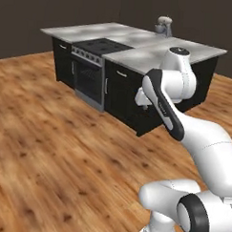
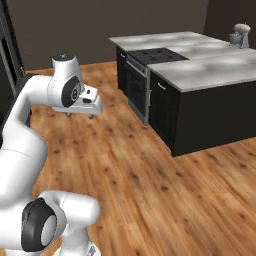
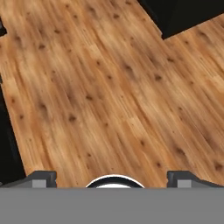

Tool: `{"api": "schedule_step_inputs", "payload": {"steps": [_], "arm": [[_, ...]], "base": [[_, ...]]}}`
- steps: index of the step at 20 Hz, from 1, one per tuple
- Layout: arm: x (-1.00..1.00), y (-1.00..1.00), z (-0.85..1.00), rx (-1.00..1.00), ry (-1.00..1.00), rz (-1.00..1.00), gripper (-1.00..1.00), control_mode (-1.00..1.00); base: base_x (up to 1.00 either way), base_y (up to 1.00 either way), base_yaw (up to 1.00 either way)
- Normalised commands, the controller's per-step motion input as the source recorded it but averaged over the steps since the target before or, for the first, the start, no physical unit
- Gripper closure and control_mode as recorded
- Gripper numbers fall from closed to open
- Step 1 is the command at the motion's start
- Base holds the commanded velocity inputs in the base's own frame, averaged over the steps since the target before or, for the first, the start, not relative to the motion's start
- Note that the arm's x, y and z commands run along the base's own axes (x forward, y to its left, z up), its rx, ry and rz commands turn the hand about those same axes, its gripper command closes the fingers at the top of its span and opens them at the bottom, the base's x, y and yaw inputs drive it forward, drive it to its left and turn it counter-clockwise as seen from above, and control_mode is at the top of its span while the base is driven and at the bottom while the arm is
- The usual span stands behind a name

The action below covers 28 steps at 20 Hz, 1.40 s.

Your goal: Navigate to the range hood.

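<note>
The range hood is out of view. Ahead stands a black kitchen island (image 1: 133, 92) (image 2: 210, 115) with a grey marbled top. A black four-burner cooktop (image 1: 99, 45) (image 2: 157, 54) sits in that top, over an oven with a steel front (image 1: 88, 78) (image 2: 137, 90). My gripper (image 2: 80, 116) (image 3: 113, 177) hangs folded in front of the arm, above the wooden floor and well short of the island. It points down at bare floor planks. Its two fingertips (image 3: 41, 177) stand wide apart with nothing between them, so it is open.
A cream stand mixer (image 1: 164, 27) (image 2: 240, 35) stands on the island's far edge. Wooden floor (image 1: 54, 148) (image 2: 165, 195) stretches between me and the island. Dark walls close the room behind it, and a dark tall unit (image 2: 9, 55) stands at my left.
</note>
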Motion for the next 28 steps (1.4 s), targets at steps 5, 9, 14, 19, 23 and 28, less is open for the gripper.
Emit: {"api": "schedule_step_inputs", "payload": {"steps": [5, 9, 14, 19, 23, 28], "arm": [[0.0, 0.0, 0.0, 0.0, 0.0, 0.0, -1.0, 1.0], [0.0, 0.0, 0.0, 0.0, 0.0, 0.0, -1.0, 1.0], [0.0, 0.0, 0.0, 0.0, 0.0, 0.0, -1.0, 1.0], [0.0, 0.0, 0.0, 0.0, 0.0, 0.0, -1.0, 1.0], [0.0, 0.0, 0.0, 0.0, 0.0, 0.0, -1.0, 1.0], [0.0, 0.0, 0.0, 0.0, 0.0, 0.0, -1.0, 1.0]], "base": [[0.4, 0.0, -0.37], [0.67, 0.03, -0.16], [0.97, 0.14, 0.05], [1.0, 0.03, 0.19], [1.0, 0.0, 0.22], [1.0, 0.0, 0.16]]}}
